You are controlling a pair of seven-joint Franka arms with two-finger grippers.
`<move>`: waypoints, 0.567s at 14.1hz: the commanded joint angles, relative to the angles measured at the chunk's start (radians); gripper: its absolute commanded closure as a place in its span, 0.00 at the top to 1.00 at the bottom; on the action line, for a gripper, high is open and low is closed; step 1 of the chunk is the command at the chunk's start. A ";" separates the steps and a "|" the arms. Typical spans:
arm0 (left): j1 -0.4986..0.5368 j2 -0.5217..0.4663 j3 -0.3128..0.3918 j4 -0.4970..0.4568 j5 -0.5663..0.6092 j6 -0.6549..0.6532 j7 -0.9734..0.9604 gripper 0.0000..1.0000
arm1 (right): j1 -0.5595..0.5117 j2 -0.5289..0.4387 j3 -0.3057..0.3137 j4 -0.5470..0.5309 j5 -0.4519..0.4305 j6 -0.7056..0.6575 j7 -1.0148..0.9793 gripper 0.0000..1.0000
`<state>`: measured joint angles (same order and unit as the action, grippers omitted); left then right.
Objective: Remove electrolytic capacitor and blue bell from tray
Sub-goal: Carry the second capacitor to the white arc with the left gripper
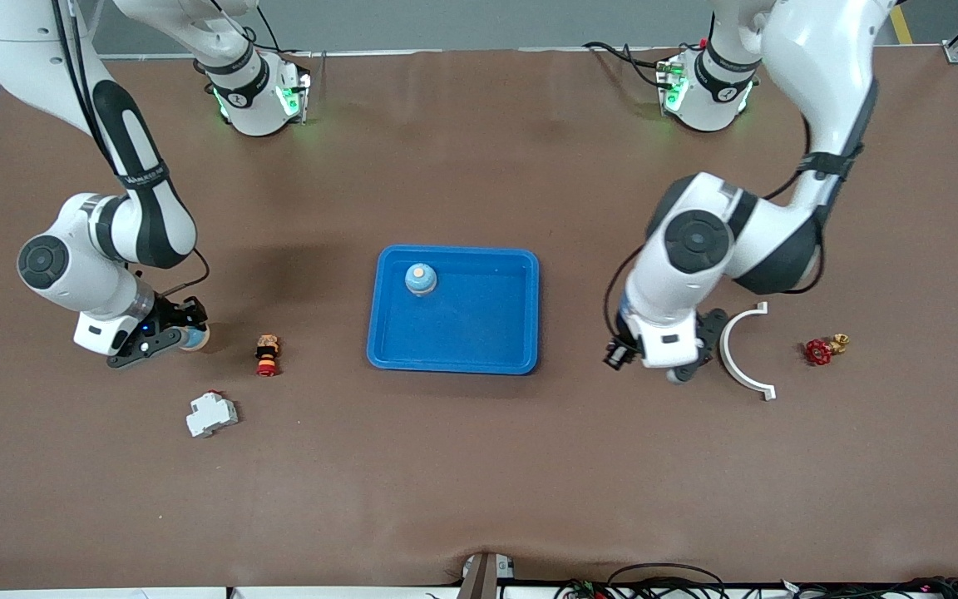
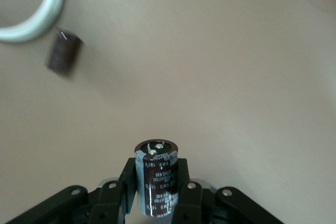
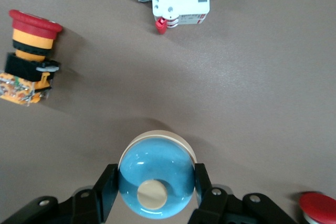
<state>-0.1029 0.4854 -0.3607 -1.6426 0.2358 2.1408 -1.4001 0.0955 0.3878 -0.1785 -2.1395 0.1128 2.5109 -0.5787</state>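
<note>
Front view: the blue tray (image 1: 454,353) holds one blue bell (image 1: 420,279) already. The right gripper (image 1: 184,333) sits low at the right arm's end.

Left wrist view: the left gripper (image 2: 156,195) clamps a dark brown capacitor (image 2: 155,178), printing unreadable; a second capacitor (image 2: 64,52) lies beside a white ring (image 2: 37,17).

Right wrist view: right gripper (image 3: 155,187) clenches a second glossy blue bell (image 3: 155,182), cream button up.

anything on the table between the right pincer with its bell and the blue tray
Yes, in the front view: the red emergency-stop button lies on the table between the right pincer, shut on a blue bell, and the blue tray.
</note>
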 commanded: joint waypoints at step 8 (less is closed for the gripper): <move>0.402 -0.050 -0.015 -0.213 0.019 -0.001 0.553 0.00 | -0.020 0.045 0.024 -0.005 0.085 0.058 -0.029 0.00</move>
<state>0.2354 0.4455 -0.3601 -1.8312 0.2369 2.1376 -0.9200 0.0954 0.4307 -0.1733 -2.1402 0.1621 2.5575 -0.5802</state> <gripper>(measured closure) 0.661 0.366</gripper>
